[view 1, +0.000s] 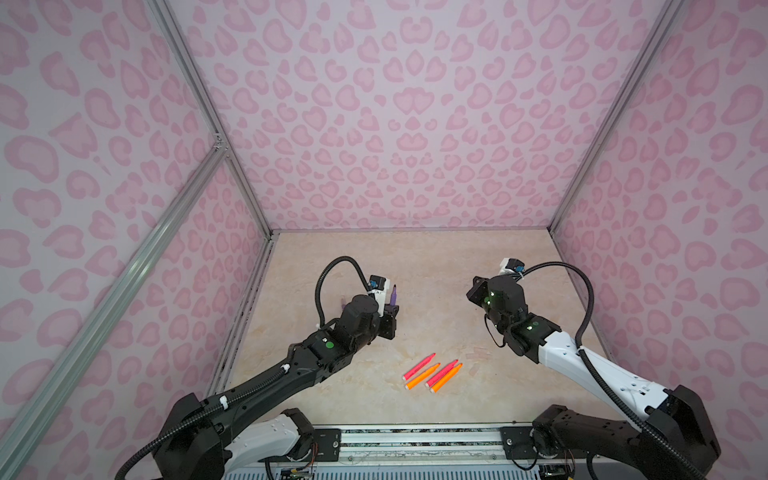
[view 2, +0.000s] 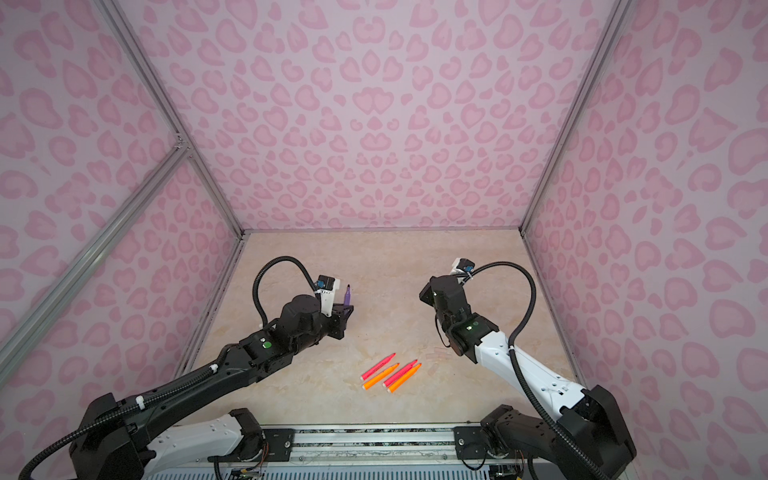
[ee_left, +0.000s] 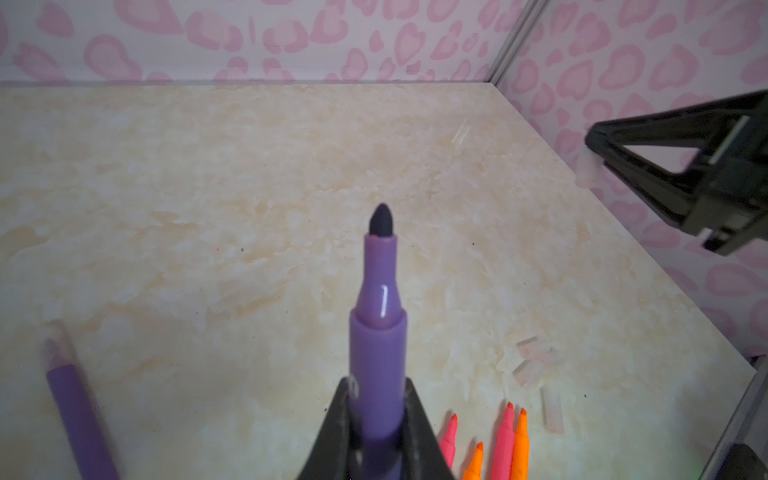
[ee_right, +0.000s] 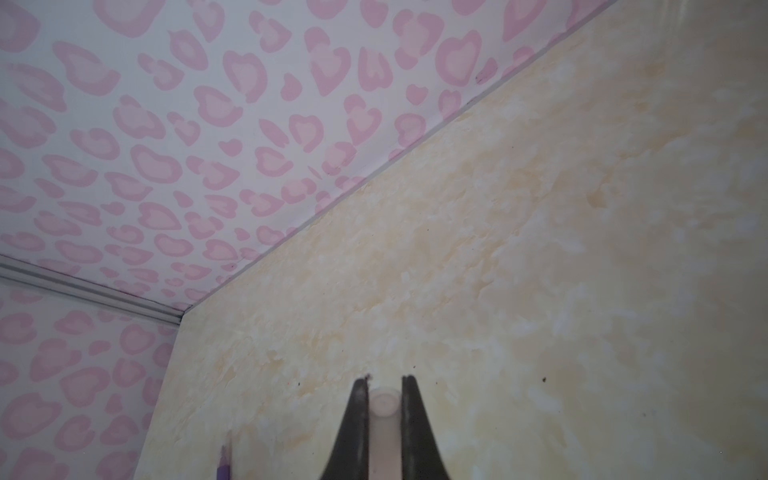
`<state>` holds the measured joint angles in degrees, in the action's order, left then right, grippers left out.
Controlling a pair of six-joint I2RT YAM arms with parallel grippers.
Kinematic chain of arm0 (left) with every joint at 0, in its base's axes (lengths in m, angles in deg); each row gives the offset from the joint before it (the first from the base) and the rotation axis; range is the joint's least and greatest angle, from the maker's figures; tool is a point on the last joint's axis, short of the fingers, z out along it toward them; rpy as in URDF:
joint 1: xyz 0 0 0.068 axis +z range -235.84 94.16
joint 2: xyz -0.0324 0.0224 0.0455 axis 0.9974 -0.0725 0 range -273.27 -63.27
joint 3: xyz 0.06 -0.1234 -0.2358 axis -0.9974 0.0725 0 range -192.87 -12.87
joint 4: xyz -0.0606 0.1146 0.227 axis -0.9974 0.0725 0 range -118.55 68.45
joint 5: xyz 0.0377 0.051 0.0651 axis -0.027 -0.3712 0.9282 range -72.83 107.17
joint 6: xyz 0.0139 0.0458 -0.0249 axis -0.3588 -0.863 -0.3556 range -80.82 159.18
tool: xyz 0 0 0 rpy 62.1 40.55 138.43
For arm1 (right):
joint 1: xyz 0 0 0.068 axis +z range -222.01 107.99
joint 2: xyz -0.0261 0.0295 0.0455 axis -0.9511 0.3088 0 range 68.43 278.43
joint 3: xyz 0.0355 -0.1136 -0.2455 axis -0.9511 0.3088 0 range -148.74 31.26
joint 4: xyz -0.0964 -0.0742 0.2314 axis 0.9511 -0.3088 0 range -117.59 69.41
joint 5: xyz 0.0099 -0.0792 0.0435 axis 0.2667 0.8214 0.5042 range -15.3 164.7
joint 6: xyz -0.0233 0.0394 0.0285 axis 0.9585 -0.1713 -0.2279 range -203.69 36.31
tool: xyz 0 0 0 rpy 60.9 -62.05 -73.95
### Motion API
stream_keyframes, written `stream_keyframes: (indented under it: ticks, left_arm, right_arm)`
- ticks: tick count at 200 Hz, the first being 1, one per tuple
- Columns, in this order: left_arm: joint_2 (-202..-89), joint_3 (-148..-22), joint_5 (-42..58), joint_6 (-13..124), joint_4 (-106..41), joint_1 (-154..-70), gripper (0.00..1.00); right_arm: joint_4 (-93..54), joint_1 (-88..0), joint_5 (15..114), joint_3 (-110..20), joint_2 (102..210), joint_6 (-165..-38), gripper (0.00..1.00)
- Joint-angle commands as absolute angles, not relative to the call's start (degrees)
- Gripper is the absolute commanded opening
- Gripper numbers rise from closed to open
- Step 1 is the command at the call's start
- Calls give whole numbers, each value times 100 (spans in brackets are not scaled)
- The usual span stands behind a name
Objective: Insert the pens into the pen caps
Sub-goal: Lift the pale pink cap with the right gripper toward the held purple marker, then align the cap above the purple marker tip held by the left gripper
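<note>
My left gripper (ee_left: 377,388) is shut on a purple pen (ee_left: 378,332) whose dark tip points up and away; both top views show that pen (view 1: 393,294) above the gripper (view 1: 390,311). My right gripper (ee_right: 384,382) is shut on a clear pen cap (ee_right: 384,405), its round end facing out between the fingers. The right gripper (view 1: 473,291) hangs to the right of the left one, apart from it. A second purple pen (ee_left: 79,411) lies on the table with a clear cap (ee_left: 54,345) over its tip. Two pink pens (view 1: 419,366) and two orange pens (view 1: 446,377) lie side by side near the front.
Three loose clear caps (ee_left: 530,357) lie on the beige table (view 1: 415,257) right of the pen row, faint against it. Pink patterned walls (view 1: 395,124) close in the table on three sides. A metal rail (view 1: 415,440) runs along the front edge.
</note>
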<state>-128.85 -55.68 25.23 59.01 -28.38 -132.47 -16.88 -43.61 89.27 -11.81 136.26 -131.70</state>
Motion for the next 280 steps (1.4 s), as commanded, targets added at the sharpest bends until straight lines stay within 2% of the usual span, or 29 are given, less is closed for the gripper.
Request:
stream_keyframes:
  ticks: [1,30,68,160,204,221,280]
  left_arm:
    - [-13157,-5741,2875,5197,-2958,-13583,4]
    - [-13680,-5853,3106,5017,-3000,-13817,4]
    - [-13772,-5895,2558,5136,-3090,-13845,4]
    - [-13055,-5400,1962,5272,-3566,-13840,4]
    - [-13088,-5436,1624,5473,-3619,-13840,4]
    - [-13192,-5412,1628,5564,-3733,-13840,4]
    - [-13419,-5404,1360,5791,-3902,-13840,4]
  right_arm:
    - [-1179,-4804,8073,-1255,13804,-12761,1]
    - [-1092,-5272,7592,-1568,14366,-12448,0]
    - [-613,-5369,6465,-1562,14506,-12282,0]
    - [80,-4018,6372,-1340,14164,-11910,0]
    - [115,-3975,6410,-1031,13505,-12005,0]
    - [662,-3950,6341,-720,13332,-12249,1]
    - [1982,-3683,5902,-403,13803,-13023,0]
